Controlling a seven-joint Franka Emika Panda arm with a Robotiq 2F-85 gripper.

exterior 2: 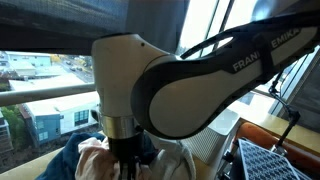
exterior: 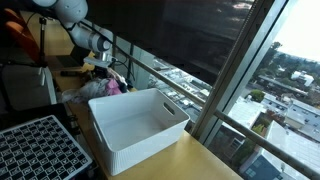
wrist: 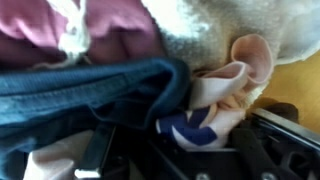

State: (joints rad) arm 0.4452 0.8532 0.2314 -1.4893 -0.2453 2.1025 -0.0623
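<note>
My gripper (wrist: 192, 150) is down in a heap of clothes (exterior: 106, 86) beside a white bin (exterior: 140, 125). In the wrist view its dark fingers (wrist: 268, 140) come in from the bottom and close on a fold of white, navy and pink patterned cloth (wrist: 205, 120). Blue denim (wrist: 80, 95) lies to the left of it, a pink garment (wrist: 120, 30) above, and a white fuzzy fabric (wrist: 205, 30) at the upper right. In an exterior view the arm's thick white wrist (exterior 2: 130, 80) is above the dark gripper (exterior 2: 128, 166), whose fingers are down in the pale pink cloth.
A flat black-and-white patterned board (exterior: 40, 150) lies beside the wooden table (exterior: 190, 160), next to the bin. A railing (exterior: 170, 80) and a large window (exterior: 270, 70) run along the far side. A chair (exterior: 25, 85) stands behind the clothes.
</note>
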